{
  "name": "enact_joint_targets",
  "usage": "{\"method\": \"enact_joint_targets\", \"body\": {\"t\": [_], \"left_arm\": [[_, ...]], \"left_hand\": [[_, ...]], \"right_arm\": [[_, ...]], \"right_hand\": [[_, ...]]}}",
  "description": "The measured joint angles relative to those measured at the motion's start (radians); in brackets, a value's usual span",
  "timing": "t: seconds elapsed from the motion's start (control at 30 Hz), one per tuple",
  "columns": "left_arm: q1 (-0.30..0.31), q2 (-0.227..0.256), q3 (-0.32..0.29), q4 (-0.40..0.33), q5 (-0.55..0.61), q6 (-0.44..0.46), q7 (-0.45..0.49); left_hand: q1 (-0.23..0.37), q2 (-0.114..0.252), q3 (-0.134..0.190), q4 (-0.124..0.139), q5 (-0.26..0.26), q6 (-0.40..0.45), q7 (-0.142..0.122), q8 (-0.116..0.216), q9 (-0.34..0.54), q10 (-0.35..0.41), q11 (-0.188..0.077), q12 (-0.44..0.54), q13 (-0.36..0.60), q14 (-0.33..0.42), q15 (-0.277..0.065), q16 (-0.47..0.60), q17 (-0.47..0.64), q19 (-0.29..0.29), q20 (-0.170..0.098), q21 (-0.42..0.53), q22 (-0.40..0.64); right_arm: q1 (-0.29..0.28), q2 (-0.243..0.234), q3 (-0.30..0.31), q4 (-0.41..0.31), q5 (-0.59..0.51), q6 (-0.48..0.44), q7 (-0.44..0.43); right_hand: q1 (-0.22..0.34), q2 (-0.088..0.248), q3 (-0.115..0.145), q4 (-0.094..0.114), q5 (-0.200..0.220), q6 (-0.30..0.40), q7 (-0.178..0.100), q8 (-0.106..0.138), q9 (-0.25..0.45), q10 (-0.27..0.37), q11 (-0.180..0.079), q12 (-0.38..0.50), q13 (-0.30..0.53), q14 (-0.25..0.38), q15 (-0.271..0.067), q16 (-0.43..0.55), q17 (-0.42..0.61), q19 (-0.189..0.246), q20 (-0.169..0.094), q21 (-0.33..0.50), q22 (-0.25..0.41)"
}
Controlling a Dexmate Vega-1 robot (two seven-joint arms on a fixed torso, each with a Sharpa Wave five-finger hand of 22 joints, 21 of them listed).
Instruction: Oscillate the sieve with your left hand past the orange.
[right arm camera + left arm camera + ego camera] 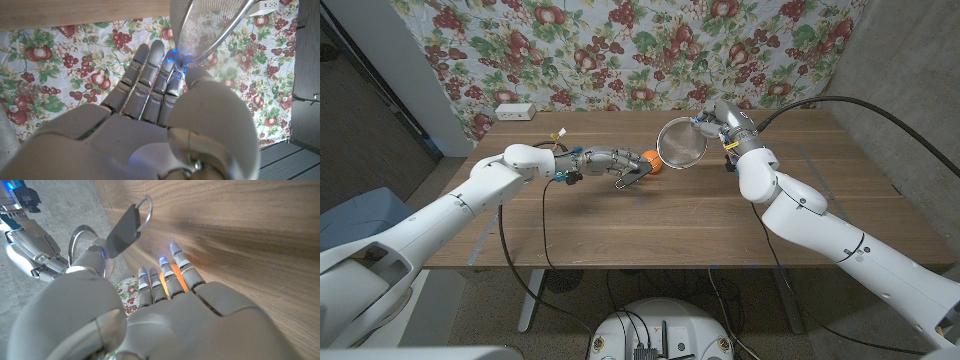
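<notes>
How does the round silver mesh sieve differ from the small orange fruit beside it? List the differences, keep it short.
1. The round silver mesh sieve is tilted in the right hand's grip. The small orange fruit sits on the wooden table at the left hand's fingertips.
2. The sieve looks clearly larger than the orange.
3. The sieve is an open grey mesh bowl, while the orange is solid and bright.

Both are round and lie close together.

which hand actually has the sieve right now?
The right hand grips the sieve by its rim; the left hand instead curls beside the orange.
</notes>
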Motion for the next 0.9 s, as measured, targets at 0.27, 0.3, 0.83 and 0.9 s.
{"method": "enact_joint_targets", "body": {"t": [0.27, 0.3, 0.83, 0.9], "left_arm": [[-0.014, -0.009, 0.005, 0.015, -0.012, 0.007, -0.024], [-0.015, -0.010, 0.005, 0.017, -0.012, 0.008, -0.026], [-0.050, -0.030, 0.023, 0.055, -0.031, 0.035, -0.083], [-0.054, -0.033, 0.026, 0.059, -0.032, 0.038, -0.088]], "left_hand": [[0.004, 0.036, 0.008, 0.004, -0.013, 0.005, 0.005, 0.000, 0.005, 0.008, 0.008, 0.000, 0.000, 0.000, 0.000, 0.000, 0.005, -0.013, 0.016, -0.007, 0.002], [-0.001, 0.043, 0.006, 0.009, -0.015, 0.005, 0.005, 0.000, 0.005, 0.008, 0.008, 0.000, 0.000, 0.000, 0.000, 0.000, 0.005, -0.015, 0.018, -0.007, 0.002], [-0.037, 0.155, 0.022, 0.042, -0.038, 0.017, 0.029, -0.004, 0.005, 0.067, 0.042, 0.007, 0.005, 0.066, 0.016, 0.006, 0.005, 0.023, 0.019, 0.004, 0.007], [-0.042, 0.161, 0.022, 0.042, -0.038, 0.016, 0.031, -0.004, 0.005, 0.084, 0.047, 0.013, 0.005, 0.074, 0.024, 0.006, 0.002, 0.031, 0.027, 0.007, 0.007]], "right_arm": [[-0.003, 0.010, 0.003, 0.009, -0.014, 0.026, -0.009], [-0.003, 0.011, 0.003, 0.011, -0.015, 0.027, -0.009], [-0.003, 0.026, 0.004, 0.032, -0.041, 0.065, -0.010], [-0.002, 0.027, 0.004, 0.034, -0.046, 0.070, -0.010]], "right_hand": [[0.000, 0.000, 0.000, 0.000, -0.003, 0.000, 0.000, 0.000, 0.000, 0.000, 0.000, 0.000, -0.001, 0.000, 0.000, -0.007, 0.009, -0.004, 0.004, 0.009, 0.000], [0.000, 0.000, 0.003, -0.003, -0.003, 0.000, 0.000, 0.000, 0.000, 0.000, 0.000, 0.000, -0.001, 0.000, 0.000, -0.007, 0.009, -0.007, 0.007, 0.011, 0.000], [0.000, 0.000, 0.003, -0.003, -0.006, 0.002, -0.002, 0.003, -0.005, 0.002, -0.002, -0.004, 0.004, 0.000, 0.000, -0.007, 0.019, -0.012, 0.002, 0.022, -0.005], [0.000, 0.000, 0.005, -0.001, -0.003, 0.003, -0.002, 0.002, -0.005, 0.002, -0.002, -0.004, 0.005, 0.000, 0.000, -0.007, 0.019, -0.012, 0.002, 0.022, -0.005]]}}
